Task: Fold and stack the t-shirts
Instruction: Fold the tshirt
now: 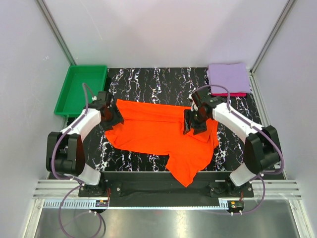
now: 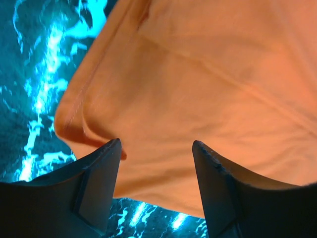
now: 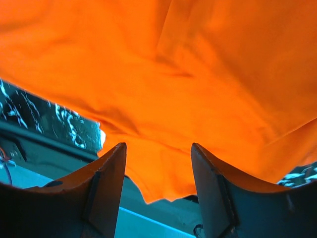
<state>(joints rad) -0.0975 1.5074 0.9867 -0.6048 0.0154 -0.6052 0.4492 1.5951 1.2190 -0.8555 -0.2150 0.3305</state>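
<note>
table (image 1: 148, 79): black marble look
green tray (image 1: 81, 91): far-left corner
left pincer (image 1: 115, 118): jaws apart, over the orange t-shirt (image 1: 158, 134), left edge
orange t-shirt: mid-table, rumpled, trailing toward near edge
right pincer (image 1: 193, 124): jaws apart too, over its right part
lavender t-shirt (image 1: 229, 77): folded, far right, atop crimson-pink t-shirt (image 1: 230, 94)

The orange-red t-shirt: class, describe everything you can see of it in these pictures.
Soft, plain, bright cloth, the orange-red t-shirt lies unfolded and wrinkled across the middle of the black marbled table, one end trailing over the near edge. The left claw is at its left edge and the right claw over its right part, both with jaws apart, gripping nothing visibly.
</note>
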